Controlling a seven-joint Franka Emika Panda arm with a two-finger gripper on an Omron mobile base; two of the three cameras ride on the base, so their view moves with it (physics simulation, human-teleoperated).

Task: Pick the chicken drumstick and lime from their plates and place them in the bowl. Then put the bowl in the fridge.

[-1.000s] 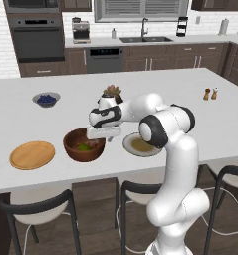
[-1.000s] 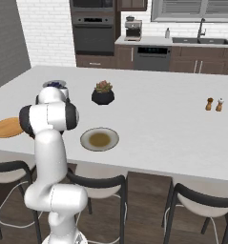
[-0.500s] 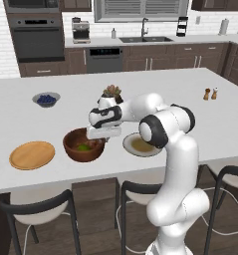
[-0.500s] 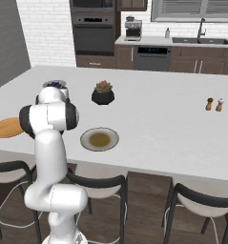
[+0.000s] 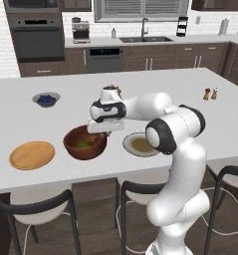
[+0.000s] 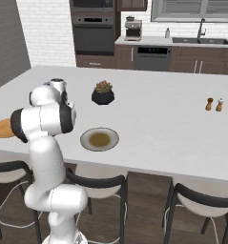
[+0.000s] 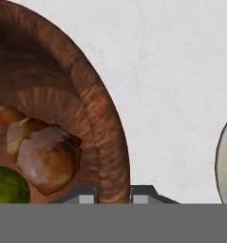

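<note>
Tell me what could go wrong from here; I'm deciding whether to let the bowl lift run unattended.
The end effector pinches only one side of the bowl rim, so the bowl may tilt or slip. A tilt could roll out the drumstick and lime. The grey plate sits close beside the bowl and might get bumped.

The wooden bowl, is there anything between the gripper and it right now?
No. The gripper is shut on the rim of the wooden bowl, one finger on each side of the wall. The drumstick and lime lie inside, apart from the fingers.
</note>
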